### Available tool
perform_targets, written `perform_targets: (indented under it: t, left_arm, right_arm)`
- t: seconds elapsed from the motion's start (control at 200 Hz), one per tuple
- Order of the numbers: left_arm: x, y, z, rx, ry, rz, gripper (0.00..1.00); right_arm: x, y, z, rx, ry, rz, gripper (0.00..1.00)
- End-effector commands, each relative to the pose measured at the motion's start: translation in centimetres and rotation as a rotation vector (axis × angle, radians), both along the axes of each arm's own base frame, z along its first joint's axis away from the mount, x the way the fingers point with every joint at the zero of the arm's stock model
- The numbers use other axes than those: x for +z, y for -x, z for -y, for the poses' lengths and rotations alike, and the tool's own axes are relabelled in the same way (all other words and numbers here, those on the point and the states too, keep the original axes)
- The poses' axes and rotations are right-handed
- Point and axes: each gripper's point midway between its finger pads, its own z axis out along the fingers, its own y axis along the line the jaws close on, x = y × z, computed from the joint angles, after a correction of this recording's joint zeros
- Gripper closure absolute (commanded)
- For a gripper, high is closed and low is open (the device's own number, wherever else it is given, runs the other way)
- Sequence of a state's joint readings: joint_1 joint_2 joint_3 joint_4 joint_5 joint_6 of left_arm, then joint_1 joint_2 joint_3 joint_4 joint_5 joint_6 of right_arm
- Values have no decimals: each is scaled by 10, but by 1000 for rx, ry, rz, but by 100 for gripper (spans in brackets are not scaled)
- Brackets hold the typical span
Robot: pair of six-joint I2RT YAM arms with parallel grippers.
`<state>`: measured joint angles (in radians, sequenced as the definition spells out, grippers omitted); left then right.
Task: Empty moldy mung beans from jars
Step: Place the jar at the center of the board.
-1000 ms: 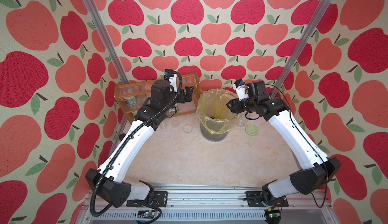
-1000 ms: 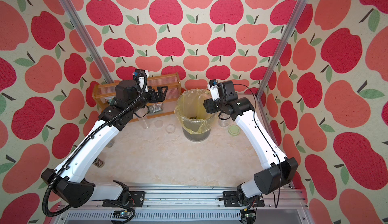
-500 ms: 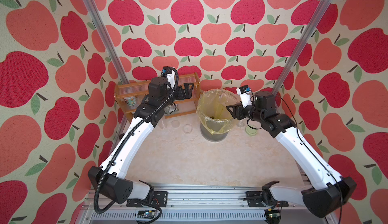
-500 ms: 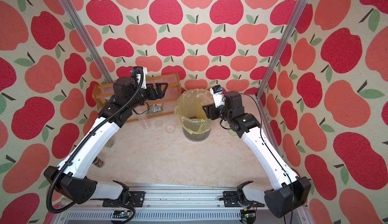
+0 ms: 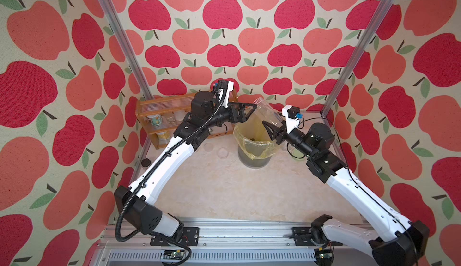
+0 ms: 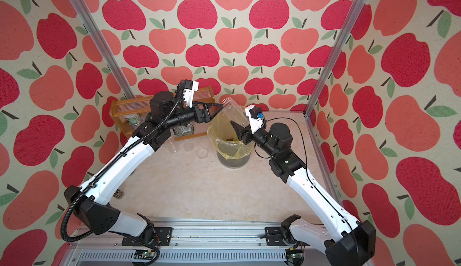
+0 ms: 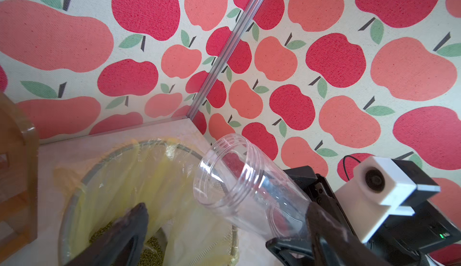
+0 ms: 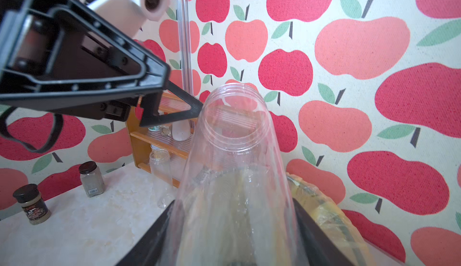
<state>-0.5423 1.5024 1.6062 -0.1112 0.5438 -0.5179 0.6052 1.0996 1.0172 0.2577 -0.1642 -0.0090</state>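
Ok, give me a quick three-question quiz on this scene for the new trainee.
1. True or false: the clear jar held by the right gripper has its lid on.
2. Where do the mung beans lie? A) in the held jar B) in the lined bin C) on the table
3. Fill in: the left gripper is ____.
Key: 1 false; 2 B; 3 open.

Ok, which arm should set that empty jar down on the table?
Right: the right gripper clamps the clear jar above the bin; the left gripper stands open, holding nothing.
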Motion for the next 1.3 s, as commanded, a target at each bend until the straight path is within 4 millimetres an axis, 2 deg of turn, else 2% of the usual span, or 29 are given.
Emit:
perform_targets:
  t: [0.0,0.255,0.365,0.73,0.98,1.121,1.291]
  left_arm:
    - [16,4,12,-85,67,-22,0]
    - [14,-2,38,-163,99,-75,0]
    - [12,-4,43,-175,106,-100,4]
    - [-1,-1,54,-216,96,-163,13]
    - [-2,5,58,-260,80,-180,10]
    - [2,6,56,-262,76,-158,26]
    - [4,5,51,-262,79,-164,29]
  right_arm:
    - [32,20,-6,49,-33,161,61]
    - [32,37,-27,100,2,217,60]
    - [33,39,-28,75,18,239,61]
    - [37,20,-15,-63,24,262,61]
    - [36,10,-13,-116,40,271,61]
    - [34,9,-14,-115,40,267,61]
    - [28,1,-13,-147,59,260,55]
